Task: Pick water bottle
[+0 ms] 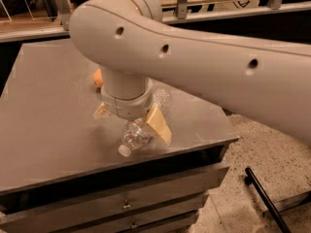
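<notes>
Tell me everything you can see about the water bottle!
The water bottle is clear ribbed plastic with a white cap. It lies on its side near the front edge of the grey table, cap pointing forward. Its middle is hidden under the robot arm; its far end peeks out behind. The open gripper sits right over it, with one tan finger close beside it.

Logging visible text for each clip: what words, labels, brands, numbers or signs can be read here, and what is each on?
Readable text: none.
Water bottle: no label print shows; its middle is hidden by the gripper, which hangs over it on the table, one finger on either side.
Robot arm: plain shell, no lettering.
Dark mark at the back, top right: too blurred to read.
</notes>
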`<move>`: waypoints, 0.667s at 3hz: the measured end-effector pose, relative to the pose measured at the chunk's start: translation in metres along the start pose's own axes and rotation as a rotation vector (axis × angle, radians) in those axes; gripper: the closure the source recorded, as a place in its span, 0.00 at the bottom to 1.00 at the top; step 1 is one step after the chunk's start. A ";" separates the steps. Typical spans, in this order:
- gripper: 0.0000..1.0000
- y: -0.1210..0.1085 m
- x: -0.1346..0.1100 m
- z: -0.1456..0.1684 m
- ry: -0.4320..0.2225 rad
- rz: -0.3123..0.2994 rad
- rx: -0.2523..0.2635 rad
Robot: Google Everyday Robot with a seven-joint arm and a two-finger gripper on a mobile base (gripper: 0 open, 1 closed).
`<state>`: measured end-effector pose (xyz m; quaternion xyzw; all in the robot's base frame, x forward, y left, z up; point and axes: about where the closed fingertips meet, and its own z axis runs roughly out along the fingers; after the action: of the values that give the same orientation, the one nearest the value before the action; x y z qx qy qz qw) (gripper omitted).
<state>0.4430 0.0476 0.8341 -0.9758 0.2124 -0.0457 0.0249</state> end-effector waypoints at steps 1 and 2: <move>0.15 -0.001 0.000 -0.001 0.005 -0.014 0.002; 0.39 -0.001 0.000 -0.003 0.009 -0.012 0.006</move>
<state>0.4426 0.0482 0.8369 -0.9767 0.2066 -0.0511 0.0264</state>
